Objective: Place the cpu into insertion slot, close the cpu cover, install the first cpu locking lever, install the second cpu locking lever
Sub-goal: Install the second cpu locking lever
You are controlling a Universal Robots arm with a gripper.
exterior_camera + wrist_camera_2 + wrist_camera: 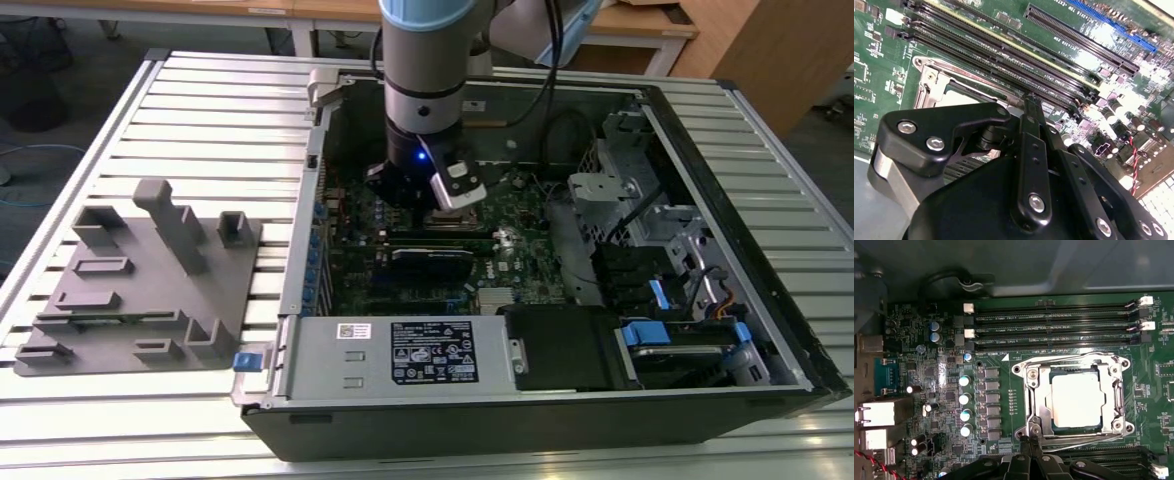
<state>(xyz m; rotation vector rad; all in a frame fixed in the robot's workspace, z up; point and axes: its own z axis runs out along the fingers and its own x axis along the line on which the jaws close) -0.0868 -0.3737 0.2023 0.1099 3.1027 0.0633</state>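
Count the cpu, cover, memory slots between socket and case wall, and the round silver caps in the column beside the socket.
cpu: 1
cover: 1
memory slots: 4
caps: 4
Total: 10

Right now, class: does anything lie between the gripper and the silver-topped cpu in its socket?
The metal cover frame does. The silver-topped cpu sits in its socket under the thin metal cover frame, and the black gripper is at the frame's edge.

A ribbed metal table [200, 110] spans the room's foreground, catching bright light along its near edge. Behind its far edge stand wooden desks [627, 25] on a grey floor [94, 40].
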